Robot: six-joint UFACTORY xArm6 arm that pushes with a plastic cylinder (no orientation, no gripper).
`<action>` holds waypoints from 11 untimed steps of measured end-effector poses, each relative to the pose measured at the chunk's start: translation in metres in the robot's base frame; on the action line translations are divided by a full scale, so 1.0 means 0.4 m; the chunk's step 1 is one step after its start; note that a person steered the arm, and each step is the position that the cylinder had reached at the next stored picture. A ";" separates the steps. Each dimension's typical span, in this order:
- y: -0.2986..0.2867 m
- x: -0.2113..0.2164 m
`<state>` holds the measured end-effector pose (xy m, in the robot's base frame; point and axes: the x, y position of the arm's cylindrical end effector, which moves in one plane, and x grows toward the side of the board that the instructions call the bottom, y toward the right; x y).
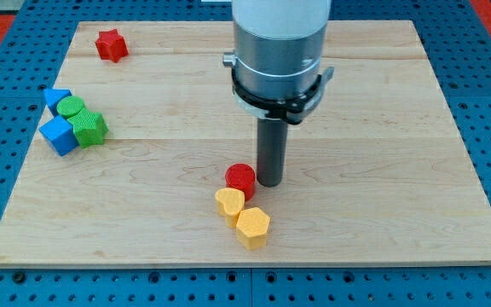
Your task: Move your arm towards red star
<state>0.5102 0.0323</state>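
The red star (110, 44) lies near the top left corner of the wooden board (382, 153). My tip (269, 182) rests on the board near the middle, far to the right of and below the star. It stands just right of a red cylinder (240, 178), close to touching it. The arm's grey body rises above the rod at the view's top.
Two yellow blocks (229, 203) (252, 227) lie just below the red cylinder. At the left edge sits a cluster: a blue block (56, 99), a green cylinder (72, 107), a green block (89, 129) and a blue cube (58, 135). A blue pegboard surrounds the board.
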 end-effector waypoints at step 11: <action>-0.611 -0.669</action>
